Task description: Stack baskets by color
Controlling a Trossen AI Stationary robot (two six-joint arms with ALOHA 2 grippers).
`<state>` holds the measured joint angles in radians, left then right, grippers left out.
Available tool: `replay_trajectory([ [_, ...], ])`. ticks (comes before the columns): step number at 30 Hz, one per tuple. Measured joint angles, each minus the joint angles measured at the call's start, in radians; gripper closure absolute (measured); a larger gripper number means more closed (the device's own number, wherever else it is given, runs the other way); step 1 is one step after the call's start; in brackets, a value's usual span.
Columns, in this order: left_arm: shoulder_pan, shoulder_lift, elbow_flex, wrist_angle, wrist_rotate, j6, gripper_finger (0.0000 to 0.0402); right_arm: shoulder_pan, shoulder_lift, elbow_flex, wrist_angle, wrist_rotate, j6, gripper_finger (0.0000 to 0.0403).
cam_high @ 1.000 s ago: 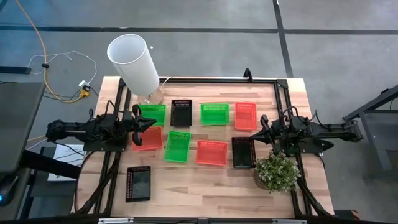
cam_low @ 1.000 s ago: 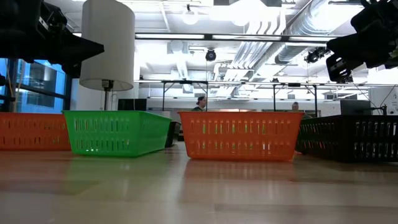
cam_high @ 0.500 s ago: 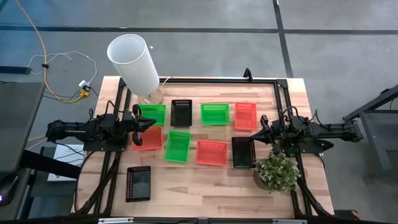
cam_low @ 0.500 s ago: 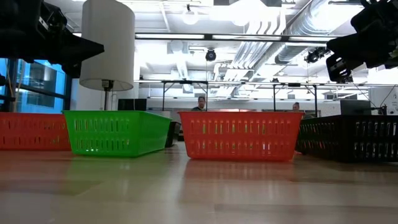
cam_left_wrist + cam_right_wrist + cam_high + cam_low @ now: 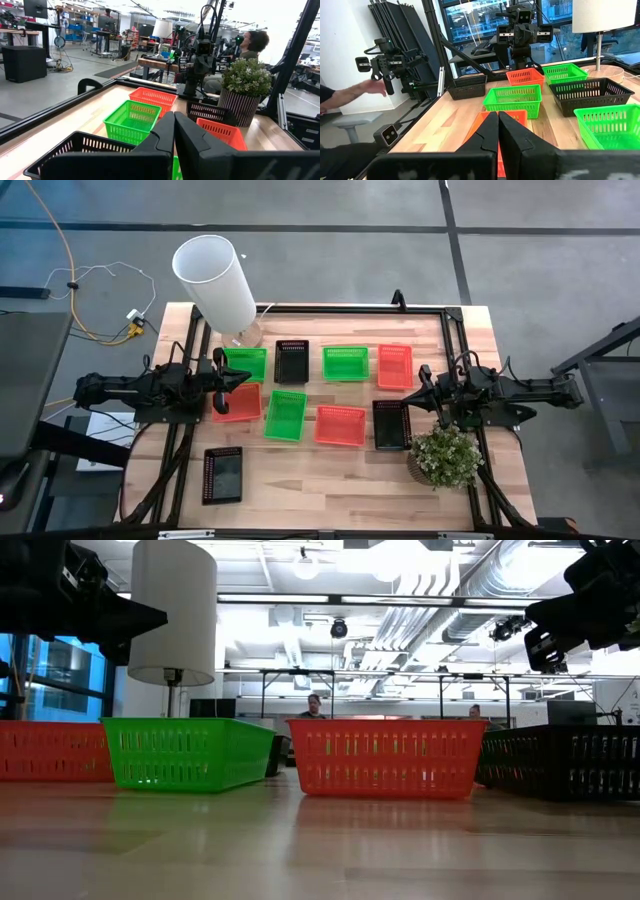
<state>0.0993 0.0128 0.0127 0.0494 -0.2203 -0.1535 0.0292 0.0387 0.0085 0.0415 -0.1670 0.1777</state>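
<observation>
Left side first. Your left gripper [image 5: 238,381] hangs with fingers pressed together, holding nothing, above the gap between a green basket [image 5: 245,363] and a red basket [image 5: 237,402] at the table's left edge. A lone black basket [image 5: 222,475] sits well apart toward the near edge, away from the other eight.

Mid-table: a black basket [image 5: 291,361] beside the first green one, a second green basket [image 5: 286,415] below it, a third green basket [image 5: 345,363], and a red basket [image 5: 340,425] just beside the second green. Nothing is stacked yet.

Right side: the last red basket [image 5: 395,366] and a black basket [image 5: 390,425] lie close to your right gripper [image 5: 422,393], also closed and empty, hovering between them.

Risks, as I judge them: baskets sit tight together, so descending with closed fingers would likely shove a neighbour rather than catch a rim. The white lamp [image 5: 216,280] stands near the left arm's reach; the potted plant [image 5: 445,457] crowds the right arm's elbow room beside the black basket. Mesh walls may snag when nesting tilted.
</observation>
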Motion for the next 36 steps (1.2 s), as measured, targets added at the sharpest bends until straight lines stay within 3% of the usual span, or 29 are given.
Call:
replay_trajectory([
  [28, 0.0, 0.0, 0.0, 0.0, 0.0, 0.0, 0.0401, 0.0, 0.0, 0.0, 0.0, 0.001, 0.0, 0.0403],
  [36, 0.0, 0.0, 0.0, 0.0, 0.0, 0.0, 0.0402, 0.0, 0.001, 0.0, 0.023, 0.124, -0.003, 0.0403],
])
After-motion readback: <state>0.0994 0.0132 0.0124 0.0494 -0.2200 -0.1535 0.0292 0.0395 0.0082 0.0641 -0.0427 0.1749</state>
